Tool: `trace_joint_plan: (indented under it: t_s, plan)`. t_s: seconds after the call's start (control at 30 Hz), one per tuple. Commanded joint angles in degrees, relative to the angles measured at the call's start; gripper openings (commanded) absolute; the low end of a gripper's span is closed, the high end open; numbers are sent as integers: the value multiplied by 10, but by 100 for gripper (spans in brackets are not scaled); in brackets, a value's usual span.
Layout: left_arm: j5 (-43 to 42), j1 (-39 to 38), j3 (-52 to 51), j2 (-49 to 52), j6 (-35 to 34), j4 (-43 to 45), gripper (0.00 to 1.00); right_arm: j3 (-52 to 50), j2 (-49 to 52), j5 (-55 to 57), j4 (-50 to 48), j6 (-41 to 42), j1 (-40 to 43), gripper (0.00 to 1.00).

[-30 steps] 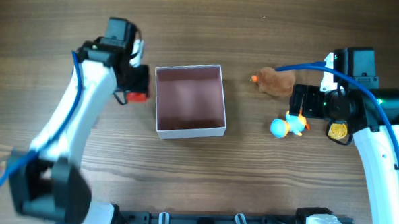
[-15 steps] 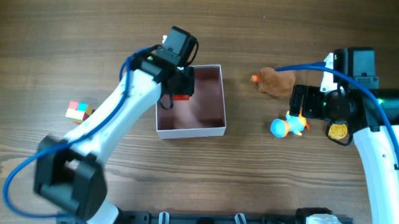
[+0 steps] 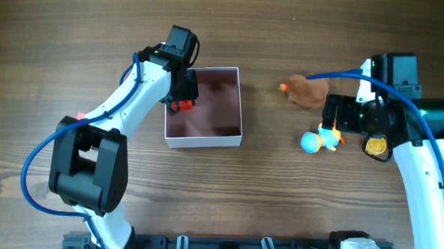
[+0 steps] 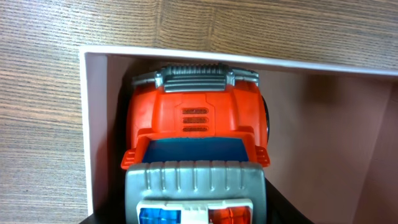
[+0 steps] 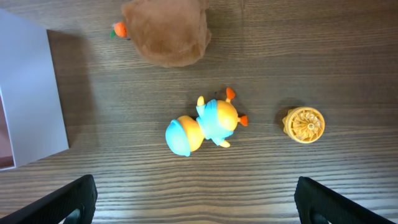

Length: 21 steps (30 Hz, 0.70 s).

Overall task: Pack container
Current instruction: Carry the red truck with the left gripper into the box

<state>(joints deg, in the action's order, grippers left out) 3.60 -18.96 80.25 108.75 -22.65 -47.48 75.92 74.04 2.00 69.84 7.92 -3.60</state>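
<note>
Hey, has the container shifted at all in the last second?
Yes. The container has slid slightly left, away from the brown plush toy, which stayed put, so the gap between them is wider.

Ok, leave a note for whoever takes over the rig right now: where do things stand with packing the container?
Left gripper: shut on the toy truck, inside the container close by its left wall; not yet released.
Right gripper: open, holding nothing, above the duck toy.
On the table right of the container: brown plush, duck toy, yellow disc.
Left to do: release the truck, then probably pack those three.
</note>
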Motion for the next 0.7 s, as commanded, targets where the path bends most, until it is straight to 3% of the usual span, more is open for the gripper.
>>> trace_joint_plan:
  t_s: [0.0, 0.1, 0.17, 0.23, 0.67]
  plan:
    - [6, 0, 3, 2, -1, 2, 42, 16, 7, 12, 2, 10, -1, 100]
    - [6, 0, 3, 2, -1, 2, 55, 16, 7, 12, 2, 11, -1, 100]
    - [6, 0, 3, 2, -1, 2, 57, 16, 7, 12, 2, 10, -1, 100]
    - [6, 0, 3, 2, -1, 2, 65, 16, 7, 12, 1, 10, -1, 100]
    - [6, -21, 3, -8, -1, -34, 61, 16, 7, 12, 1, 8, -1, 100]
